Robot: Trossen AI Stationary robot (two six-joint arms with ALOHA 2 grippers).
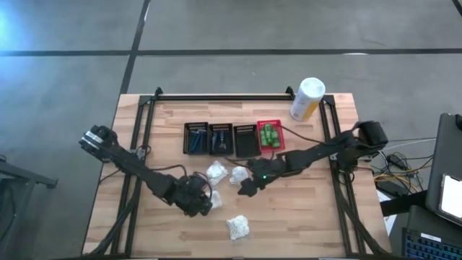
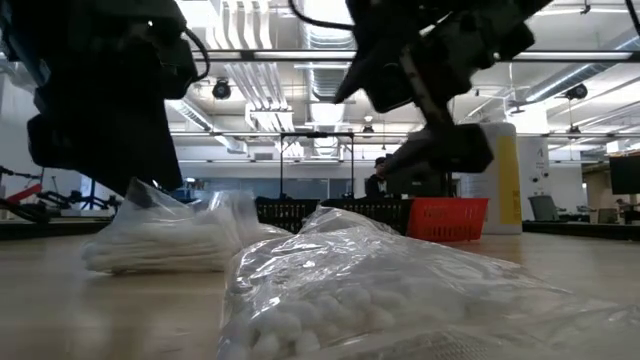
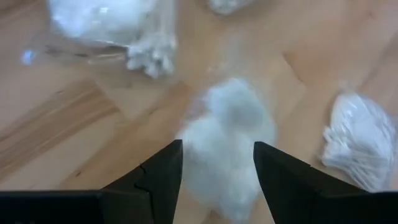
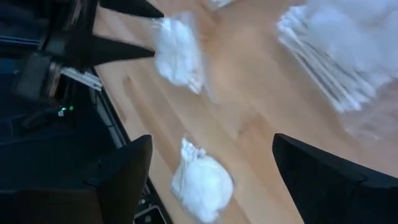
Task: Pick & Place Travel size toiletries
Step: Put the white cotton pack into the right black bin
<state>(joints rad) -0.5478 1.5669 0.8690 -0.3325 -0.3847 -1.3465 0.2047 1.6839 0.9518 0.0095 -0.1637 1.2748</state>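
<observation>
1. The nearest clear plastic bag of small white cotton balls is cut off by the low view's edge; it lies alone on the pale wooden surface.
2. A white puffy bundle is seen between the spread fingers of the left gripper; contact cannot be told.
3. The right gripper is held with its fingers apart, above the surface, beside crinkled bags of cotton swabs.
4. Green bottles are seen in a red mesh basket; contents of the black baskets are hard to make out.
</observation>
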